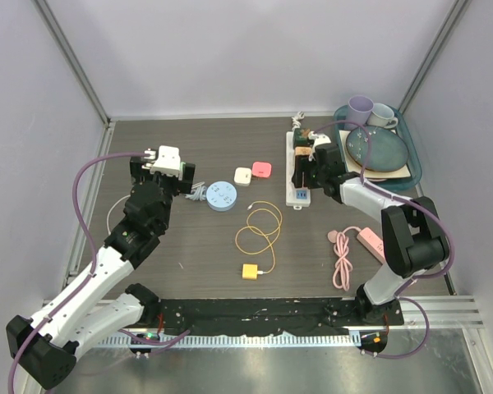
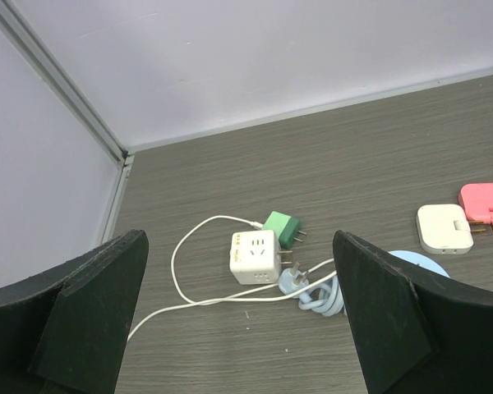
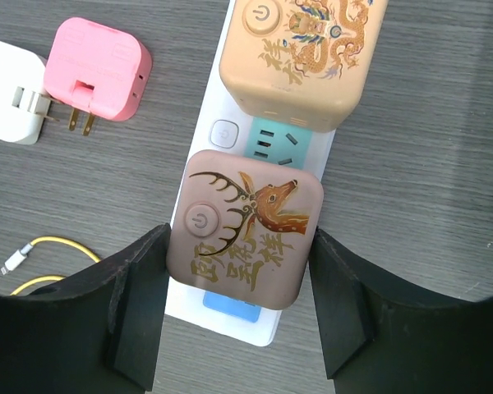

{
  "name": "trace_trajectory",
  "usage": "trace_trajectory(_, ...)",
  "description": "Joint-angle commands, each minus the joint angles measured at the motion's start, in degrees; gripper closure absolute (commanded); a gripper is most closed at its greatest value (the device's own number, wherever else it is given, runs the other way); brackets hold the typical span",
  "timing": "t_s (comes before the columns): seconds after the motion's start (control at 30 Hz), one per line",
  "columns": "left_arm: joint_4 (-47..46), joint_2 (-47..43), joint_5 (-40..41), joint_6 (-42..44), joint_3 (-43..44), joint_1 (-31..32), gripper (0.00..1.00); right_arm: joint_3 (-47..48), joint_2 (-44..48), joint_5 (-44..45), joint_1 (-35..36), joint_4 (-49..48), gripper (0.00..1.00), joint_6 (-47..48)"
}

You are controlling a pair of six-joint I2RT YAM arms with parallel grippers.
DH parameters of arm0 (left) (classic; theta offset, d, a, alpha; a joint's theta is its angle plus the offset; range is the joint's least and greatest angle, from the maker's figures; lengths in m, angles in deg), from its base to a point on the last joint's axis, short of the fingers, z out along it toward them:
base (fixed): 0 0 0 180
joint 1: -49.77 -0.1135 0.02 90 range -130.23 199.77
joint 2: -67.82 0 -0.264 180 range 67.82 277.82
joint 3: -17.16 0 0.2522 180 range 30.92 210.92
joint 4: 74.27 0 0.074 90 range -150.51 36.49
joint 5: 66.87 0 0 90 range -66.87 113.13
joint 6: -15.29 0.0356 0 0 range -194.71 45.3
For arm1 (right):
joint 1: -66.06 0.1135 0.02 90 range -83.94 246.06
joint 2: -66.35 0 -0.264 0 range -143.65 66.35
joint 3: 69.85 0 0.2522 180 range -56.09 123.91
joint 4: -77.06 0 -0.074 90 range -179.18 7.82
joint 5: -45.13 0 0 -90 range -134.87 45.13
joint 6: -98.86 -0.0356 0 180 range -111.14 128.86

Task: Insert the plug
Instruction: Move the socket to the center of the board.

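The plug [image 3: 245,238] is a brown square adapter with a deer picture and a power button. My right gripper [image 3: 240,275] is shut on it, one finger pressed against each side. It sits over the near end of the white power strip [image 3: 222,107], just below a teal socket. Whether its prongs are in the strip is hidden. A beige dragon adapter [image 3: 300,49] occupies the strip further along. In the top view the right gripper [image 1: 306,174] is over the strip [image 1: 299,199]. My left gripper [image 2: 238,328] hangs open at the far left [image 1: 168,164], holding nothing.
Under the left gripper lie a white cube socket [image 2: 255,256], a green plug [image 2: 281,229] and a light blue plug [image 2: 296,281] with cords. A white adapter [image 3: 12,103] and a pink one [image 3: 99,70] lie left of the strip. A yellow cable [image 1: 259,230], a pink strip [image 1: 370,242] and a dish tray [image 1: 409,125] are nearby.
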Motion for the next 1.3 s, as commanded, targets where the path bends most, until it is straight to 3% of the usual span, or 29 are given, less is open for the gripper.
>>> trace_trajectory(0.0,-1.92,-0.33,-0.82,-0.11,0.33,-0.21,0.0,-3.65,-5.95,2.53,-0.07,8.1,0.91,-4.31)
trace_trajectory(0.33,-1.92,0.11,-0.29,0.16,0.24,-0.21,0.0,3.19,-8.94,15.72,-0.42,11.53,0.9,-0.37)
trace_trajectory(0.47,-1.92,0.11,-0.21,0.16,0.24,-0.21,0.0,6.01,-9.65,16.8,-1.83,12.06,0.89,2.19)
trace_trajectory(0.57,-1.92,0.03,-0.12,-0.02,0.33,-0.21,0.0,8.47,-8.6,14.09,-1.92,14.25,0.7,2.45)
trace_trajectory(0.67,-1.4,-0.15,-0.73,-1.16,0.85,-0.21,0.0,10.15,-6.23,10.57,-1.74,16.36,0.43,1.22)
trace_trajectory(0.7,-0.87,-0.15,-0.99,-1.94,1.03,-0.21,0.0,10.32,-5.44,9.77,-1.74,16.63,0.26,0.79)
trace_trajectory(0.8,0.01,-0.59,-1.52,-3.18,1.73,-0.21,0.0,10.24,-0.44,8.01,-1.13,17.59,0.05,-0.53)
trace_trajectory(0.87,0.18,-0.24,-1.35,-4.32,1.99,-0.21,0.0,9.36,4.03,7.66,-0.51,17.69,0.0,-2.64)
trace_trajectory(1.03,2.46,1.52,-0.2,-7.22,3.22,-0.21,0.0,3.05,13.89,7.3,3.62,16.1,0.0,-6.16)
trace_trajectory(1.27,14.84,7.14,-2.31,-15.82,9.02,-0.21,0.0,-4.87,24.8,1.25,5.55,18.55,0.0,-8.98)
